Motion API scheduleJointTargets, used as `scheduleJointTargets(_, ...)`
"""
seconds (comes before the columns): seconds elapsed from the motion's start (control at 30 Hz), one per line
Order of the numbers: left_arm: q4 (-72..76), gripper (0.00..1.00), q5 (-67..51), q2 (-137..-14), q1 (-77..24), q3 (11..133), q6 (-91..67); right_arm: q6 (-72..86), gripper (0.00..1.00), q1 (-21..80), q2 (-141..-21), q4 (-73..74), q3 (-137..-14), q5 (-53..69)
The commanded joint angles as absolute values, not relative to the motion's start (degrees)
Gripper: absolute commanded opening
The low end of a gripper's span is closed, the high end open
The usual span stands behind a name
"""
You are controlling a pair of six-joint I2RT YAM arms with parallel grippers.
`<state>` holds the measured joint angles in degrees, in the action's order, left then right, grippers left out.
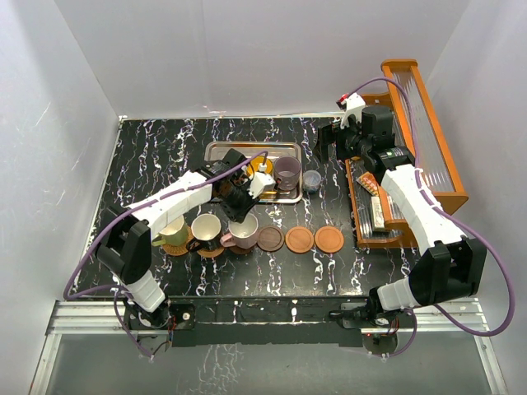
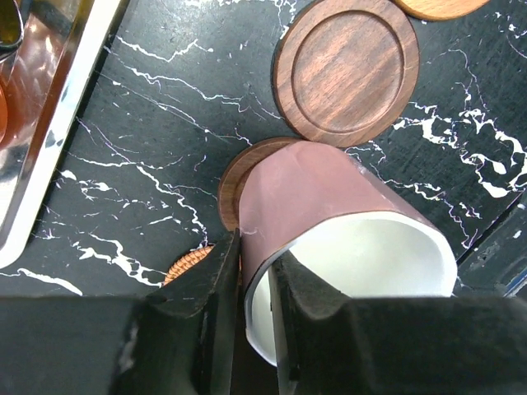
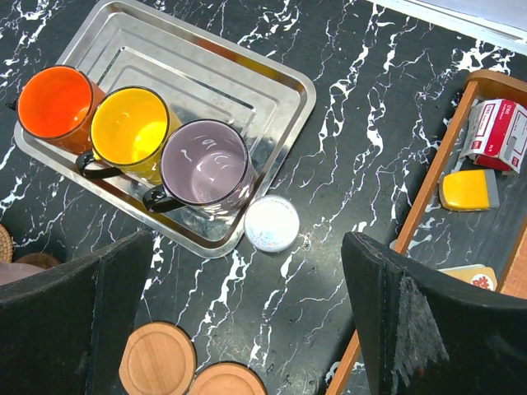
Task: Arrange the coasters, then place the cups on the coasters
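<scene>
A black, white-veined marble counter (image 1: pixel 148 148) carries a row of round coasters along its near side. At the row's left end, a green handled mug (image 1: pixel 174 232) stands on a woven orange-brown wicker coaster (image 1: pixel 176 247). Next comes a black mug with a cream inside (image 1: pixel 206 228), standing on a second wicker coaster (image 2: pixel 188 265), of which only the edge shows.

Third in line, the left tool (image 2: pixel 254 262) is closed on the rim of a pink mug with a white inside (image 2: pixel 321 197), one finger outside the wall and one inside. A dark round wooden coaster (image 2: pixel 235 177) peeks out from under this mug. Whether the mug's base rests fully on it cannot be told.

Just to the right lies a dark rimmed wooden coaster (image 2: pixel 346 70). After it come two lighter reddish-brown wooden coasters (image 1: pixel 299 239) (image 1: pixel 329 239), flat on the counter and close together.

Behind the row, a rectangular steel tray (image 3: pixel 206 74) holds three mugs side by side: a red-orange mug (image 3: pixel 53 100), a yellow-orange mug (image 3: pixel 132 125) and a purple-grey mug (image 3: pixel 206 164). A small clear jar with a white lid (image 3: pixel 272 222) stands on the counter just beside the tray's edge, next to the purple-grey mug.

The right tool (image 3: pixel 245 271) hangs above this area, its fingers spread wide with nothing between them. At the far right stands an orange wooden crate (image 1: pixel 398 65) with small packets inside.
</scene>
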<state>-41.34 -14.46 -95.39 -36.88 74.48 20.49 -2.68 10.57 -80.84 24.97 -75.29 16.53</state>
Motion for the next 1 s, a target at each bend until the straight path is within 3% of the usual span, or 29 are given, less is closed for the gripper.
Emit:
scheduleJointTargets(0.0,-42.3,0.16,-14.7,-93.5,-37.2,76.6,17.8,-2.6,0.98,10.3,-79.1,22.1,-76.0,17.3)
scheduleJointTargets(0.7,-42.3,0.01,-9.3,-88.4,-37.2,76.1,7.8,-3.0,0.98,10.3,-80.4,23.0,-77.2,15.8)
scheduleJointTargets(0.97,-43.8,0.00,-7.2,-86.8,-37.2,74.8,7.5,-3.2,0.98,10.3,-80.5,23.2,-77.4,15.1)
